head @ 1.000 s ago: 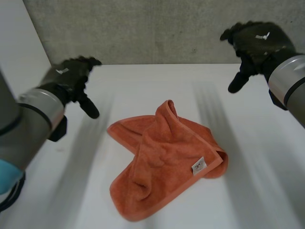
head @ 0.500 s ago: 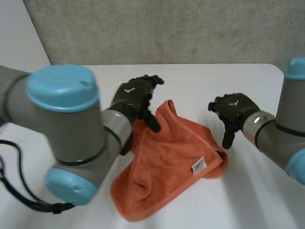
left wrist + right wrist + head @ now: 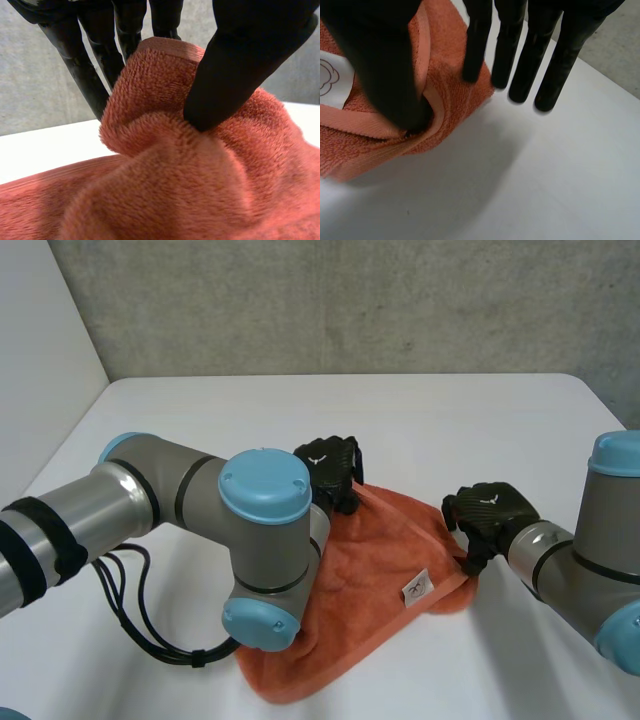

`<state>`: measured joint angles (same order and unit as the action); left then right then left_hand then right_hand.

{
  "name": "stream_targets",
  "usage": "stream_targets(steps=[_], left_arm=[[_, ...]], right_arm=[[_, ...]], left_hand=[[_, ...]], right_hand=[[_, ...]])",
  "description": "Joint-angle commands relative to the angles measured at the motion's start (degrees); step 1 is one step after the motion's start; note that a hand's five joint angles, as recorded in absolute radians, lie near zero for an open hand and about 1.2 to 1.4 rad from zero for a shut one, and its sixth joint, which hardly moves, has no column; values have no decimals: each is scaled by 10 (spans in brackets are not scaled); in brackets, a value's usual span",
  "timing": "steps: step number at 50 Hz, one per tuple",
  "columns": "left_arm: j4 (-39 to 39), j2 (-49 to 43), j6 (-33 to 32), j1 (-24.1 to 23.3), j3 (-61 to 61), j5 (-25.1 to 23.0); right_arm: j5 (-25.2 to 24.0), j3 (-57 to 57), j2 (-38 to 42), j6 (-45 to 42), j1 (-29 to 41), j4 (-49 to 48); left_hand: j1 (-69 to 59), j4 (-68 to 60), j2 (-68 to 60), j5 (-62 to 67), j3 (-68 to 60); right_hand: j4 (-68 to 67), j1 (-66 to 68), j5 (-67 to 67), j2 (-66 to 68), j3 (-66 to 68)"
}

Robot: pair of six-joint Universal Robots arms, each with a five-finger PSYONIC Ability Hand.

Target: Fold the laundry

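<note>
An orange towel (image 3: pixel 375 560) lies crumpled on the white table (image 3: pixel 200 410), with a white label (image 3: pixel 417 587) near its right edge. My left hand (image 3: pixel 330 466) is at the towel's far raised fold. In the left wrist view its thumb (image 3: pixel 240 60) and fingers (image 3: pixel 80 65) pinch that fold of the towel (image 3: pixel 175 190) from both sides. My right hand (image 3: pixel 490 512) rests at the towel's right corner. There the thumb (image 3: pixel 380 60) presses on the hem of the towel (image 3: pixel 450 50) beside the label (image 3: pixel 332 80), and the straight fingers (image 3: pixel 520 55) reach past the corner onto the table.
My left arm (image 3: pixel 262 540) bends across the towel's left part and hides it. A grey concrete wall (image 3: pixel 350 300) stands behind the table. Bare table surrounds the towel on all sides.
Both hands came down from the table's far sides to the towel. The left hand closed on the raised fold; the right hand settled at the right corner.
</note>
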<state>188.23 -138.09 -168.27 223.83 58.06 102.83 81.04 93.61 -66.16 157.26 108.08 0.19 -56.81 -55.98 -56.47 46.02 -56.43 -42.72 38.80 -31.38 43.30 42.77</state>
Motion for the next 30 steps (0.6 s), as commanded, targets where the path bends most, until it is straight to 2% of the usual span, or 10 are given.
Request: stream_targets(steps=[1,8,13,15,17,20,22,26,30], left_arm=[[3,54,-37,7,24,35],[51,140,-43,28,41,27],[62,186,-43,58,36,3],[62,211,-43,77,27,-24],[63,224,-43,87,21,-34],[63,250,-43,107,9,-52],[63,264,-43,113,9,-64],[60,306,-40,120,23,-104],[51,324,-41,126,61,-120]], right_arm=[[-11,-11,33,-7,-1,-23],[-5,-94,83,-5,5,-19],[1,-162,84,20,9,-24],[7,-191,81,41,9,-26],[33,-246,62,101,7,-42],[45,-264,45,133,6,-56],[50,-274,-1,183,3,-87],[42,-268,-37,210,6,-104],[26,-229,-54,209,11,-98]], left_hand=[[-192,-200,-195,200,-195],[-229,-237,-232,237,-233],[-232,-240,-235,240,-236],[-232,-240,-235,240,-236],[-232,-240,-235,240,-236],[-232,-240,-235,240,-236],[-232,-240,-235,240,-236],[-232,-240,-235,240,-236],[-227,-235,-231,235,-231]], right_hand=[[-373,412,-386,367,372],[-373,412,-386,367,372],[-373,412,-386,367,372],[-373,412,-386,367,372],[-373,412,-386,367,372],[-373,412,-386,367,372],[-373,412,-386,367,372],[-373,412,-386,367,372],[-373,412,-386,367,372]])
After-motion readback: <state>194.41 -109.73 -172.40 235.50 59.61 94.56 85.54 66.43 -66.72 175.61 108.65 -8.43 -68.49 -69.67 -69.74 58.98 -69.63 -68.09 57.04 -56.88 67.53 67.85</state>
